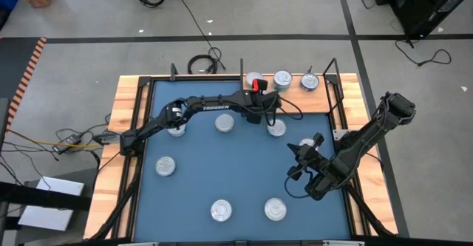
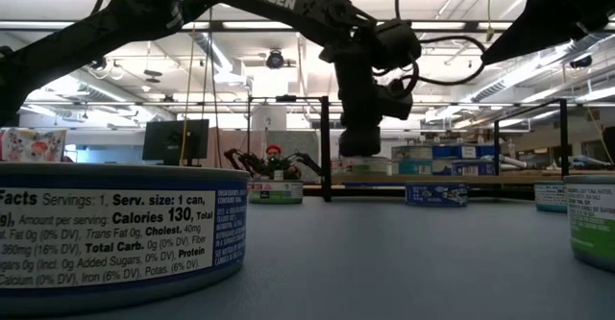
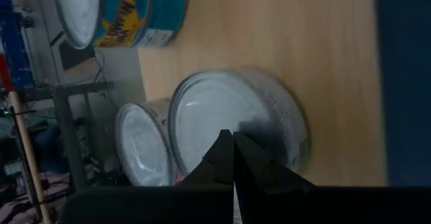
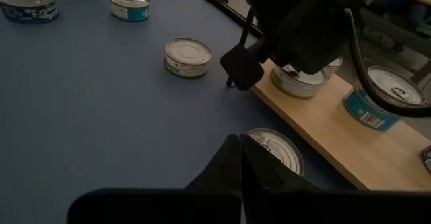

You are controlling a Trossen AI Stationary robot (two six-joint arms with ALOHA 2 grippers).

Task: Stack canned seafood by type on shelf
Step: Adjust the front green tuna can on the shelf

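My left gripper (image 1: 256,91): reached to the top centre of the high view, over the wooden shelf (image 1: 292,91) at the far edge of the blue mat (image 1: 244,165). My fingers (image 3: 225,158) are pressed together with no gap, and nothing is between them.
What it touches: in my left wrist view the closed tips sit just in front of the silver lid of a tin (image 3: 232,126); I cannot tell whether they touch it.
Tins on the shelf: that tin rests beside another tin (image 3: 141,143), both standing on the light wood. A blue-labelled tin (image 3: 124,12) stands apart from them at the upper left of that wrist frame. In the high view two more silver lids (image 1: 283,78) show at the top, right of my gripper.
My right gripper (image 1: 297,161): high over the mat at the right of the high view, fingers shut together, holding nothing.
Near the right gripper: one tin (image 4: 275,150) lies on the mat just beyond my fingertips, beside the shelf's edge.
Tins still on the mat: one (image 1: 225,123) at upper centre, two (image 1: 166,166) at left, two (image 1: 221,210) along the bottom, one (image 1: 276,128) near the shelf.
Low view: a tin with a nutrition label (image 2: 120,233) fills the lower left.
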